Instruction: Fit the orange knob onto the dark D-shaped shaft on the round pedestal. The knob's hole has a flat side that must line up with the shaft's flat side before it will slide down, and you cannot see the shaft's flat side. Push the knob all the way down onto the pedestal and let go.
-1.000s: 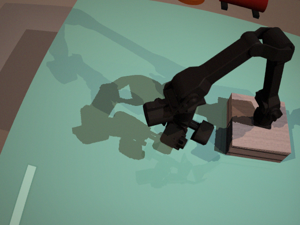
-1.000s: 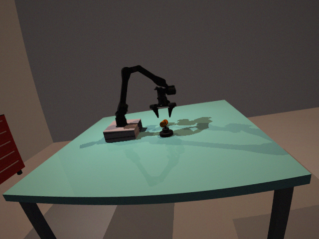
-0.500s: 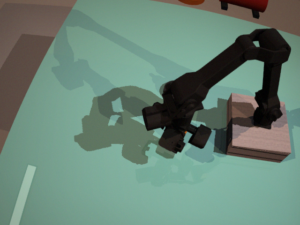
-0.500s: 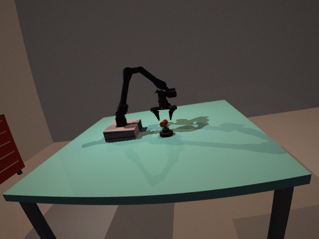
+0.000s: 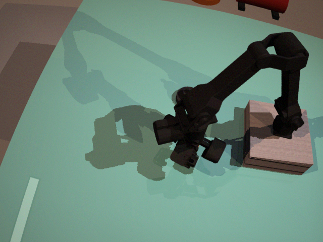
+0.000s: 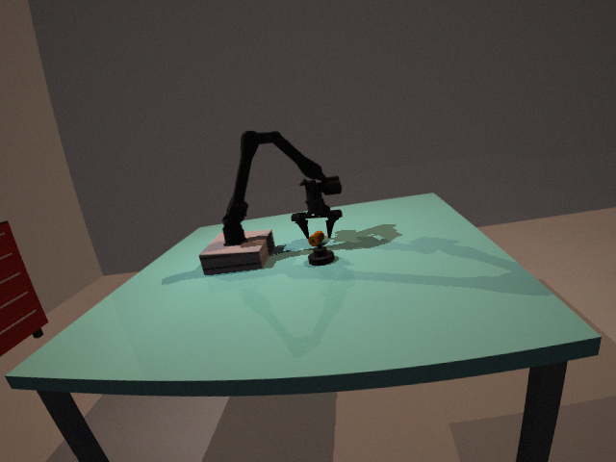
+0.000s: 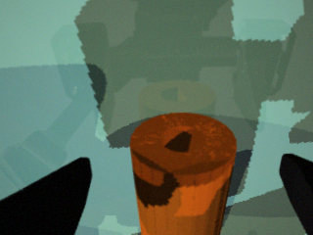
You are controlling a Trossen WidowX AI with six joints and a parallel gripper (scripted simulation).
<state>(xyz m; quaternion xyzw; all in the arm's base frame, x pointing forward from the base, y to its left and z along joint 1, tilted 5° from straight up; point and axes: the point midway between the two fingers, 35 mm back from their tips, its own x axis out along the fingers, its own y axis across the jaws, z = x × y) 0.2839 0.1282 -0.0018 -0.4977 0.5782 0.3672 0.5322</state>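
Note:
The orange knob [image 6: 316, 239] [image 7: 188, 196] lies on its side on the table. The end with the dark, flat-sided hole shows in the wrist view; in the top view the arm hides nearly all of the knob. My gripper [image 6: 319, 237] [image 7: 186, 165] is open and points down over the knob, one finger on each side, with a gap to both fingers in the wrist view. The round dark pedestal [image 5: 181, 95] [image 6: 320, 258] stands apart from the knob, partly behind the arm in the top view. Its shaft [image 6: 320, 246] is bare.
The arm's wood-topped base block [image 5: 281, 152] [image 6: 229, 260] stands on the green table [image 5: 234, 208] [image 6: 248, 333]. A red cabinet [image 5: 263, 3] [image 6: 14, 293] stands off the table. Dark arm shadows fall around the gripper.

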